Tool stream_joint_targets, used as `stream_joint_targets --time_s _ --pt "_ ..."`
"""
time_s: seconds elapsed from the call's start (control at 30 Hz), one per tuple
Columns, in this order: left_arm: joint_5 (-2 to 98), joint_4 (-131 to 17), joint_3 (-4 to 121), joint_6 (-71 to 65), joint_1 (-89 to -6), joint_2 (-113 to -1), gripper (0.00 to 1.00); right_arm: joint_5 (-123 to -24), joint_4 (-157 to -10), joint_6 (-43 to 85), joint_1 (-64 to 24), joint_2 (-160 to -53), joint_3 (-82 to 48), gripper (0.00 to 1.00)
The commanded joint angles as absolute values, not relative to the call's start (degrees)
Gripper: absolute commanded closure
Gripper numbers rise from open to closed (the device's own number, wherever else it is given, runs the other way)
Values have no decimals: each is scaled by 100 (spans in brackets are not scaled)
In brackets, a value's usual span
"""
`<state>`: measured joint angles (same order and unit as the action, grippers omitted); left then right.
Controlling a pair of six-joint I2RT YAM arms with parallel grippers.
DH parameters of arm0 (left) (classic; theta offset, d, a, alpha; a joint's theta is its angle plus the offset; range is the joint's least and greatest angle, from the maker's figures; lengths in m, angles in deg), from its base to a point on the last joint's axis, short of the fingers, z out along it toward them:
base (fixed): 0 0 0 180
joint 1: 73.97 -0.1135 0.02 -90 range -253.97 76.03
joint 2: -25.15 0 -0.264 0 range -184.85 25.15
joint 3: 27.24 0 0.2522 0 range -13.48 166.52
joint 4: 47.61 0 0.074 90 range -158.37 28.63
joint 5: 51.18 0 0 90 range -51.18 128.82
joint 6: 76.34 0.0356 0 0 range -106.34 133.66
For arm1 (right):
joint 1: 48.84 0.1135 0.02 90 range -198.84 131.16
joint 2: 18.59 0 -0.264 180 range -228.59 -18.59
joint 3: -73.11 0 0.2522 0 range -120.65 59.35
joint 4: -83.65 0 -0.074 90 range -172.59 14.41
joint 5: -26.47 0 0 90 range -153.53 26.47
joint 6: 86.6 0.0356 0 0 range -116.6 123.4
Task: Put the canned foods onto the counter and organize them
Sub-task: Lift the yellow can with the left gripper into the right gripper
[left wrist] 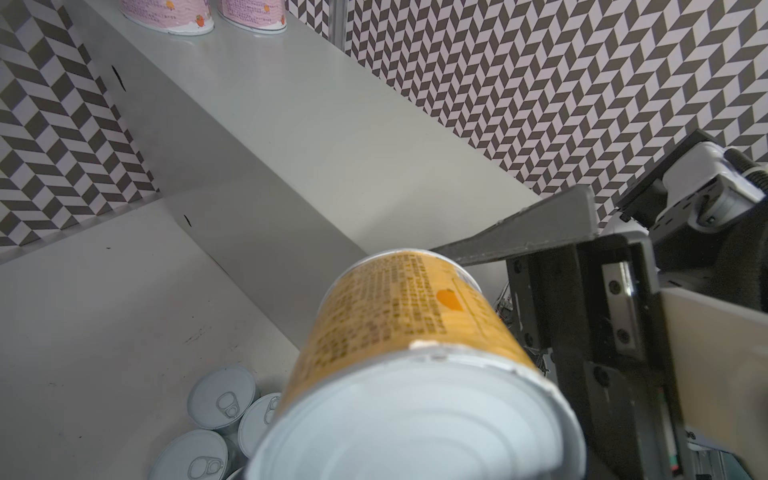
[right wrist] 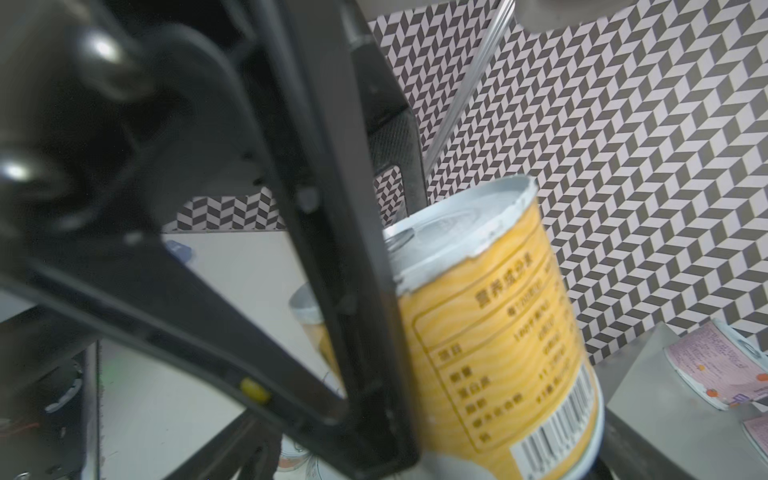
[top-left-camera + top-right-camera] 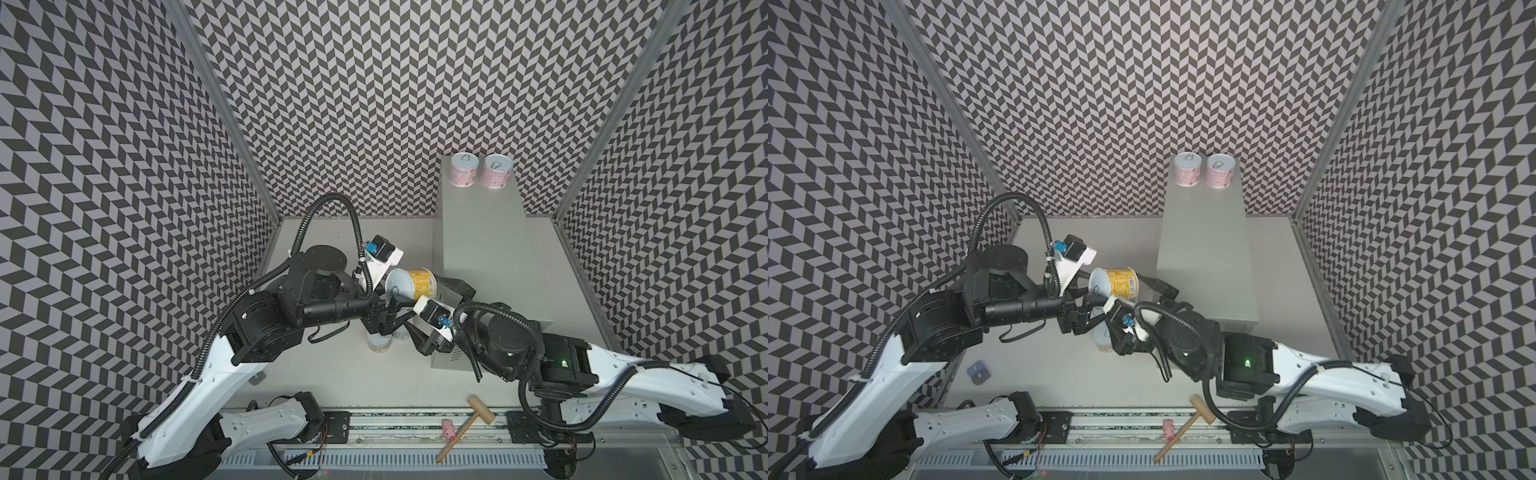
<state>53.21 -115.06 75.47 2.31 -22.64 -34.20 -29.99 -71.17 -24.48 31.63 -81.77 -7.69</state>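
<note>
My left gripper (image 3: 401, 305) is shut on an orange-yellow can (image 3: 415, 284) and holds it on its side in the air, beside the counter (image 3: 490, 241). In the left wrist view this can (image 1: 399, 324) fills the middle and hides the jaws. My right gripper (image 3: 423, 302) stands open against the same can, with one finger (image 1: 519, 235) reaching past the can's far end. Two pink cans (image 3: 464, 170) (image 3: 497, 171) stand upright at the counter's far end. Several more cans (image 1: 222, 397) stand on the white table under the arms, mostly hidden in both top views.
A wooden mallet (image 3: 465, 428) and a small pink thing (image 3: 448, 429) lie on the front rail. A small blue-grey object (image 3: 978, 372) lies on the table at the left. Chevron-patterned walls close in the back and both sides.
</note>
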Motion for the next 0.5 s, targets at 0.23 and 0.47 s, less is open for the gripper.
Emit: stream_joint_targets --time_s 0.23,0.47 --pt "5343 -11258 7740 400 -2264 -3435 40 -2000 -7668 -2936 3238 -8359 -1135 1" --pt "5395 -11223 7735 400 -2264 -3499 40 -2284 -7671 -3007 3241 -8362 -1139 1"
